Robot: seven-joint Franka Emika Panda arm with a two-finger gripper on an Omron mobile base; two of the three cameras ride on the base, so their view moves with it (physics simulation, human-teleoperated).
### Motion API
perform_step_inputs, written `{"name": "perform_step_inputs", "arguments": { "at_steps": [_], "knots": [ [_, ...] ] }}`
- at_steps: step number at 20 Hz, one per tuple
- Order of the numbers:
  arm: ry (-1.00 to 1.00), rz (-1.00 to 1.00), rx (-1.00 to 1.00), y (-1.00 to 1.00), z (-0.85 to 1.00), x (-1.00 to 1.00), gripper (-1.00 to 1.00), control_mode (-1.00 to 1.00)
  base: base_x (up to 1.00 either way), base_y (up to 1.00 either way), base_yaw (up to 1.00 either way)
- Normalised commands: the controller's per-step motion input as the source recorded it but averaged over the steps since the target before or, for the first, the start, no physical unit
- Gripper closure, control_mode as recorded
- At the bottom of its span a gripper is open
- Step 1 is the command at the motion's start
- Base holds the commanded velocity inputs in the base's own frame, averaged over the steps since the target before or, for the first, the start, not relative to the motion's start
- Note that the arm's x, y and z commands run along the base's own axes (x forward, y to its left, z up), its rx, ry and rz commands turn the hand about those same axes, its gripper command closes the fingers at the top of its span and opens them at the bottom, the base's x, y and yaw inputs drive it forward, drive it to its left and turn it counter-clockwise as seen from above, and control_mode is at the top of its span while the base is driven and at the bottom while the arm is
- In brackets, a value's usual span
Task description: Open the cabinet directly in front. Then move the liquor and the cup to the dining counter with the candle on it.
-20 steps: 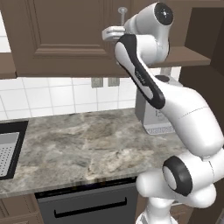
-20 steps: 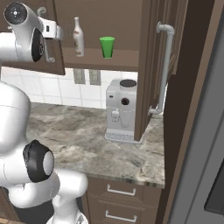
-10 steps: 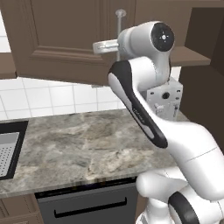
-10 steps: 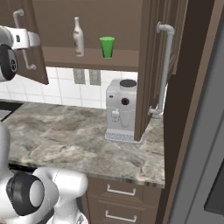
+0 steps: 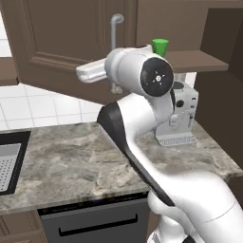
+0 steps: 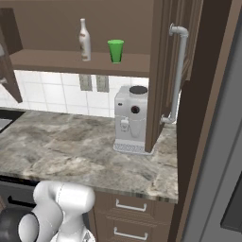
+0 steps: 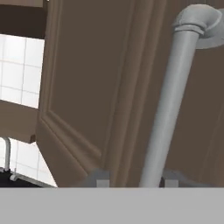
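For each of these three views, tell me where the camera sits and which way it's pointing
Left base view: behind the arm's left, facing the open cabinet door and counter; arm fills the right.
Right base view: behind the arm's right, facing the shelf with liquor and cup; arm's lower part at bottom left.
Hand view: on the hand, close up at the door's handle; fingertips at bottom.
Both base views share cup, coffee machine, counter.

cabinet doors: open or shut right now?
Open. Both doors of the cabinet stand swung out, and the liquor and cup show upright on the exposed shelf.
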Motion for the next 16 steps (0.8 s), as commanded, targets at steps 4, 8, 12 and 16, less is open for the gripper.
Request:
{"name": "perform_step_inputs", "arguments": {
  "at_steps": [4, 8, 12, 16],
  "knots": [
    [-0.06, -0.02, -0.08, 0.51, -0.02, -0.97, -1.0, -1.0, 0.0, 0.0, 0.0],
    [-0.13, 0.02, 0.0, 0.0, -0.05, -1.0, -1.0, -1.0, 0.0, 0.0, 0.0],
    [-0.03, 0.08, 0.07, -0.31, 0.0, -0.99, -1.0, -1.0, 0.0, 0.0, 0.0],
    [0.03, 0.19, 0.23, -0.7, 0.02, -0.31, -1.0, -1.0, 0.0, 0.0, 0.0]
  ]
}}
